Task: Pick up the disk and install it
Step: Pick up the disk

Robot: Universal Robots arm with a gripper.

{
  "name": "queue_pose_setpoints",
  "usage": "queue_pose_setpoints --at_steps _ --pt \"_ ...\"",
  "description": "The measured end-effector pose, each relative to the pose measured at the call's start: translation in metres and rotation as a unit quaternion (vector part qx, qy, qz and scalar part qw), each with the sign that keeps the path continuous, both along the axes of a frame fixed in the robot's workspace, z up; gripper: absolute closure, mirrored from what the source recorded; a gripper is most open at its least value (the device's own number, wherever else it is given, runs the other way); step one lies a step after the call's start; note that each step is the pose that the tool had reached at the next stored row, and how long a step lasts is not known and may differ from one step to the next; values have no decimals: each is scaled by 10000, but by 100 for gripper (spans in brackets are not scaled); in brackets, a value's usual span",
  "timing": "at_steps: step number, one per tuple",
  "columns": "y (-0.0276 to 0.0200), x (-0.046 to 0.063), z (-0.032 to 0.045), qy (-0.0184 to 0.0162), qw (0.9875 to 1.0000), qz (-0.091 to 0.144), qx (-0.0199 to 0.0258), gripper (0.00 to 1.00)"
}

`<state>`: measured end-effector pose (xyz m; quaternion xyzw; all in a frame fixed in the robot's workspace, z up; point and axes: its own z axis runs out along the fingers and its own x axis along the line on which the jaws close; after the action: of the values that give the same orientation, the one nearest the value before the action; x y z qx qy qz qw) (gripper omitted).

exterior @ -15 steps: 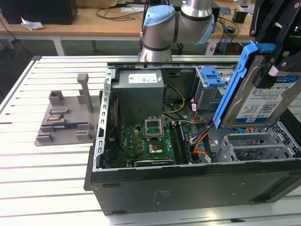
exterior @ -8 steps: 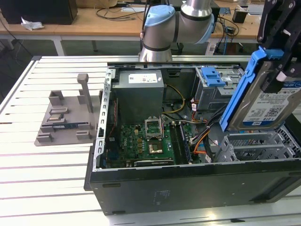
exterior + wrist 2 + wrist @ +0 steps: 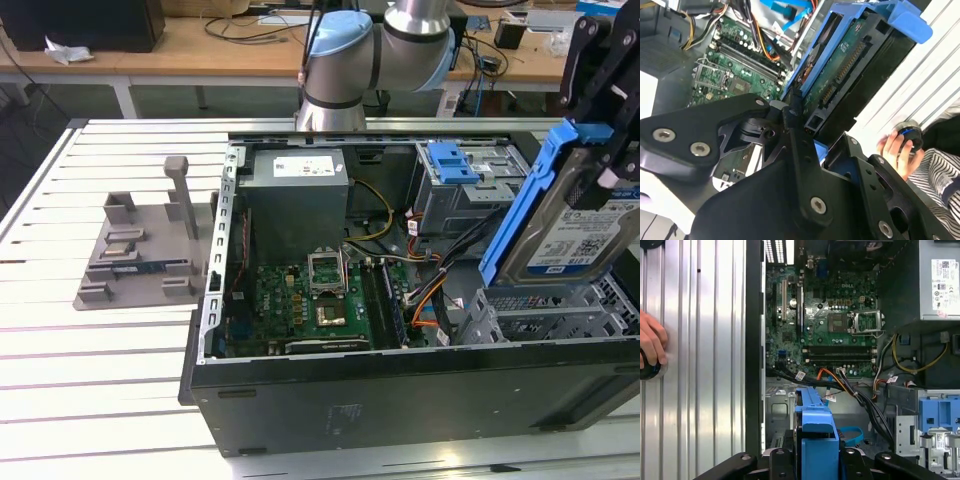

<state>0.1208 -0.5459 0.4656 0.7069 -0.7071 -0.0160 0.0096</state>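
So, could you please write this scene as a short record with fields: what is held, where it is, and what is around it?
hold: the gripper is shut on the disk
disk pose: tilted, above the open computer case, at the exterior view's right
installed: not yet
inside case: motherboard, grey power-supply box
table: slatted, with a grey fixture at the exterior view's left
person: a hand beside the case, on a dark round object

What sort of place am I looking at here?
Probably a robotics lab or workshop: a robot arm holds the disk above an open computer case on a slatted metal table, cluttered desks behind.
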Motion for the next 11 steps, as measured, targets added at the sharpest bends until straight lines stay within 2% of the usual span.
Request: queue_pose_setpoints --at_steps 5,11 --pt "27 121 -96 7 10000 0 -19 63" --pt "27 143 -106 7 10000 0 -19 63"
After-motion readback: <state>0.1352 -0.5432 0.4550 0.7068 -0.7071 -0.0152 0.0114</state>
